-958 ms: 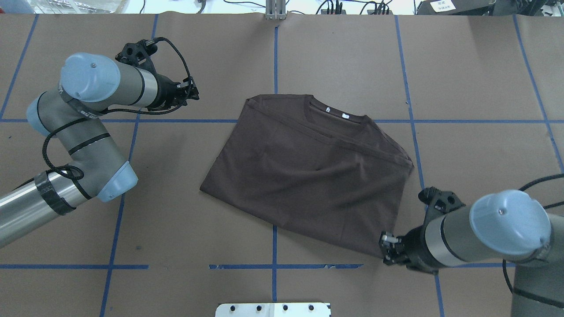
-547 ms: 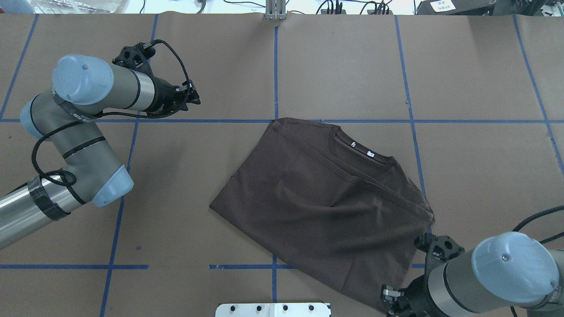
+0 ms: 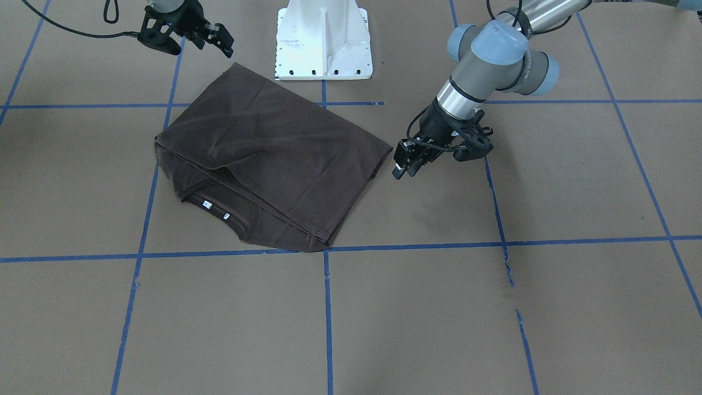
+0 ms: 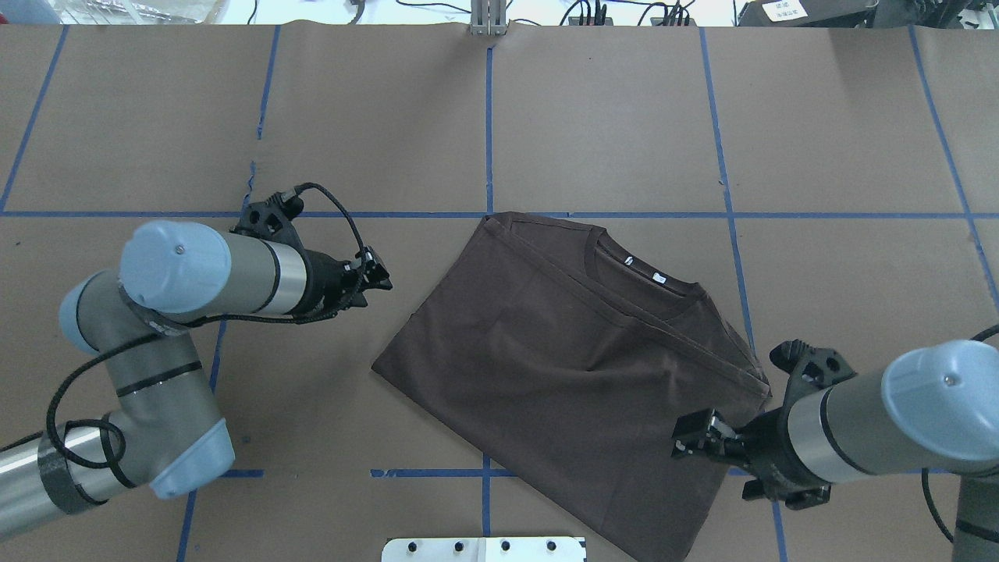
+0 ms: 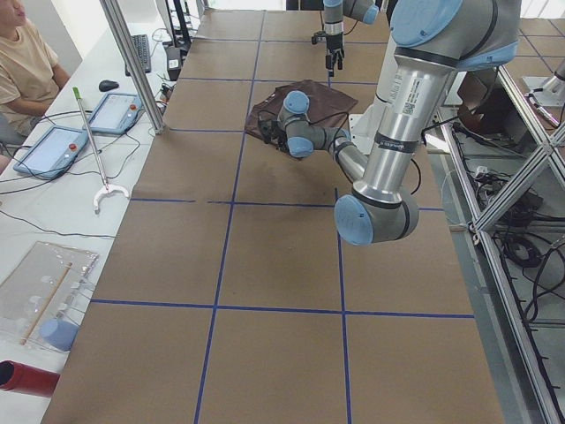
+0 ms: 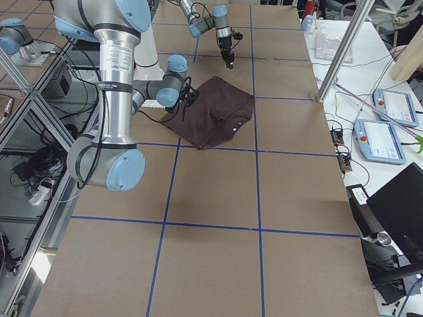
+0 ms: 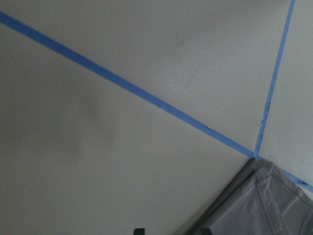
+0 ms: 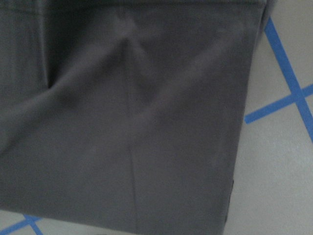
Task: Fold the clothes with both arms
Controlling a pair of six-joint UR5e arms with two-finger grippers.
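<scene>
The dark brown T-shirt (image 4: 562, 367) lies folded and flat on the brown table, its collar with white tags (image 4: 640, 269) toward the far right. In the front-facing view the shirt (image 3: 274, 153) sits left of centre. My left gripper (image 4: 380, 275) is open and empty, a short way off the shirt's left edge; from the front this gripper (image 3: 402, 166) hangs low beside the hem. The left wrist view shows a shirt corner (image 7: 259, 205). My right gripper (image 4: 677, 439) hovers open over the shirt's near right part, holding nothing. Cloth (image 8: 122, 122) fills the right wrist view.
The white pedestal base (image 4: 484, 549) stands at the near table edge, just beside the shirt's near corner. Blue tape lines (image 4: 488, 117) grid the table paper. A person (image 5: 22, 62) sits at a side table with tablets (image 6: 396, 105) beyond the far edge.
The shirt was dragged toward the robot, then lay still. My right gripper let go of the near corner and rose back over the cloth. My left arm swung in toward the shirt's left edge.
</scene>
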